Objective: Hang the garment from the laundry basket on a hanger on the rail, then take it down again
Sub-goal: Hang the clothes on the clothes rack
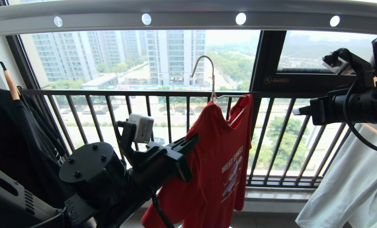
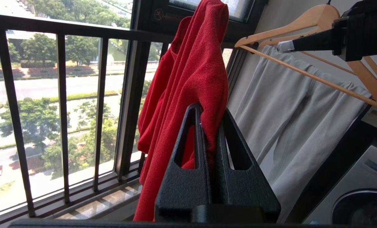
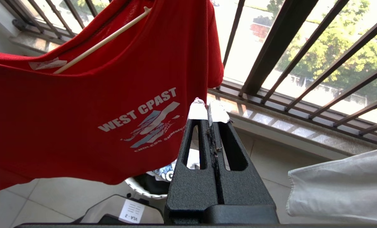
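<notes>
- 2 grippers are in view, but only the left gripper [image 2: 209, 126] works: its jaws are clamped on a fold at the red garment's [image 1: 220, 158] edge, so the cloth is carried by the arm, not by the rail [image 1: 188, 15].
- The hanger [image 1: 212, 85] sits inside the shirt's neck, hook free in the air below the rail, so hanging looks unfinished.
- The right gripper [image 3: 209, 109] moves beside the shirt, jaws together and empty.
- The laundry basket [image 3: 141, 188] stands on the floor below.
</notes>
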You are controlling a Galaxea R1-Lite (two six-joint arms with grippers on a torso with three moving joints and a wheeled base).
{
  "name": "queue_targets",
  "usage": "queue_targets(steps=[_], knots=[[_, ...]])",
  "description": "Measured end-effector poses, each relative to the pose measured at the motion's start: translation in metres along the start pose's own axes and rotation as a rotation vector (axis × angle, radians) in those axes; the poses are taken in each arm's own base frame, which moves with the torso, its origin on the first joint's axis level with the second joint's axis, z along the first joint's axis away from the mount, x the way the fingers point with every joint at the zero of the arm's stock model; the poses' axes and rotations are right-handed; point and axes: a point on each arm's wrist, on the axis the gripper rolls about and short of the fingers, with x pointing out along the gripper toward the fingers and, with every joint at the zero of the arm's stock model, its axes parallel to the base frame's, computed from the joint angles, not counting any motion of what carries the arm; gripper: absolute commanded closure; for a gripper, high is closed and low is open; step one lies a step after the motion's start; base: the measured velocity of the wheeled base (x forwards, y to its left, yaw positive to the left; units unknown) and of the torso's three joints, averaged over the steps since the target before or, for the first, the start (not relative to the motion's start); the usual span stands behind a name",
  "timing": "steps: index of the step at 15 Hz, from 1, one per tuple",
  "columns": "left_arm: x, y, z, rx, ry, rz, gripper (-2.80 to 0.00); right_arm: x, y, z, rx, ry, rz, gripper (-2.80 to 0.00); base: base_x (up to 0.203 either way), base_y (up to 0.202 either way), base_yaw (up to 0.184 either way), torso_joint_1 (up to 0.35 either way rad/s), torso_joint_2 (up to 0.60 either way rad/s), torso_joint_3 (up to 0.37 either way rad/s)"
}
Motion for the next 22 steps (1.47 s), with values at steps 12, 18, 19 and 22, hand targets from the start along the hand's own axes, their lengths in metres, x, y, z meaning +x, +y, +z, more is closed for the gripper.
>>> queue_targets(steps=[12, 18, 19, 22], knots=[[-0.001, -0.002, 0.006, 0.0, -0.02, -0.008, 0.0, 0.065, 0.057, 0.01, -0.077, -0.147, -0.181, -2.8, 0.0, 0.0, 0.0, 0.0, 0.0, 0.0], [0.0, -0.003, 0.007, 0.001, -0.027, -0.009, 0.0, 0.097, 0.062, 0.014, -0.073, -0.156, -0.237, -2.8, 0.0, 0.0, 0.0, 0.0, 0.0, 0.0], [0.0, -0.003, 0.007, 0.001, -0.027, -0.009, 0.0, 0.101, 0.063, 0.015, -0.072, -0.159, -0.245, -2.8, 0.0, 0.0, 0.0, 0.0, 0.0, 0.0], [0.0, -0.003, 0.008, 0.002, -0.029, -0.009, 0.0, 0.109, 0.063, 0.021, -0.067, -0.169, -0.261, -2.8, 0.0, 0.0, 0.0, 0.0, 0.0, 0.0]])
